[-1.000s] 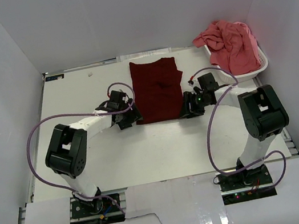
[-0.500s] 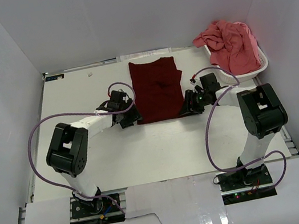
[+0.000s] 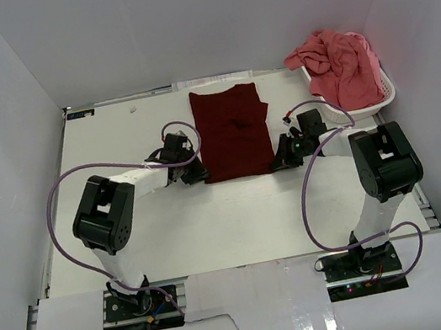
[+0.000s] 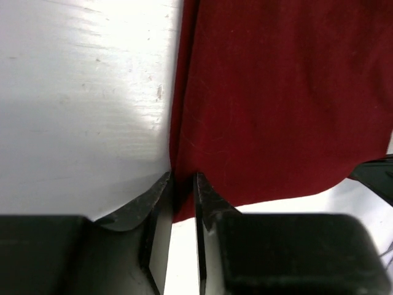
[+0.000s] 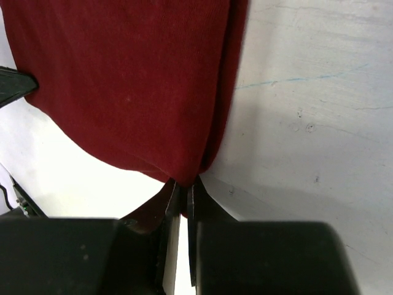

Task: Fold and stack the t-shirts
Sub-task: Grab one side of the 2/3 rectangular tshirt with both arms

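Arms bolted at near table edge, both with elbows raised and forearms angled inward, low over white flat table (image 3: 145, 221). Left gripper (image 3: 194, 173) sits at near-left corner of dark maroon red cloth t-shirt (image 3: 232, 133), fingers (image 4: 161, 190) pinched on that corner's edge, cloth in the thin gap between them. Right gripper (image 3: 278, 162) at near-right corner, jaws clamped tight on the corner tip. This t-shirt lies flat mid-table as a folded rectangle, long axis running away from the arms, one short edge toward them. Farther right, lighter coral pink cloth t-shirt (image 3: 338, 63) heaped crumpled in white plastic slotted basket (image 3: 386, 95) at far-right table corner, spilling over its far rim.
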Robot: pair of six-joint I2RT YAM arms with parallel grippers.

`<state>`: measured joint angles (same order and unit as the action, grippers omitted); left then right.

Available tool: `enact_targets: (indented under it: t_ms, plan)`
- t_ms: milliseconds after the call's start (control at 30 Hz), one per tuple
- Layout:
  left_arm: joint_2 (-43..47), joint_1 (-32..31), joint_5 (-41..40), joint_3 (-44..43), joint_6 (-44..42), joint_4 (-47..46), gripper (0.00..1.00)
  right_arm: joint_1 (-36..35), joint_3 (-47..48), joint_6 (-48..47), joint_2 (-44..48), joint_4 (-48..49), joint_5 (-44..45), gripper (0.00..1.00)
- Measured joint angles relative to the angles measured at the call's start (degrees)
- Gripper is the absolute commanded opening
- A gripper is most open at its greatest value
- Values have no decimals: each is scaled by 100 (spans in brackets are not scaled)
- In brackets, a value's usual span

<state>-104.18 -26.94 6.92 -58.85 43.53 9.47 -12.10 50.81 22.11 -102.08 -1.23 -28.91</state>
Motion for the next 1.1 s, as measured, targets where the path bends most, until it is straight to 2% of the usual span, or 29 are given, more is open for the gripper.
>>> enact_targets:
  t_ms: [133, 167, 200, 433, 767, 933, 1100]
  plan:
    - [-63, 11, 129, 11, 48, -101, 17, 0, 0, -2, -2, 7, -4, 8]
    - [-70, 13, 173, 22, 55, -122, 2, 0, 0, -2, -2, 7, -4, 8]
    - [-74, 17, 229, 44, 76, -164, 0, 0, 0, -7, -2, 7, -4, 8]
    - [142, 17, 514, 507, 153, -573, 0, -17, -195, -120, 179, -9, 11, 8]
    - [1473, -413, 678, 1818, 164, -26, 0, -387, -1939, -120, 1912, -291, -7, 8]
    - [1985, -597, 761, 2269, 317, 166, 0, -531, -2310, -26, 2632, -693, 7, 8]
    - [2734, -750, 807, 2358, 501, 802, 0, -584, -2343, -4, 3611, -1331, 22, 8]
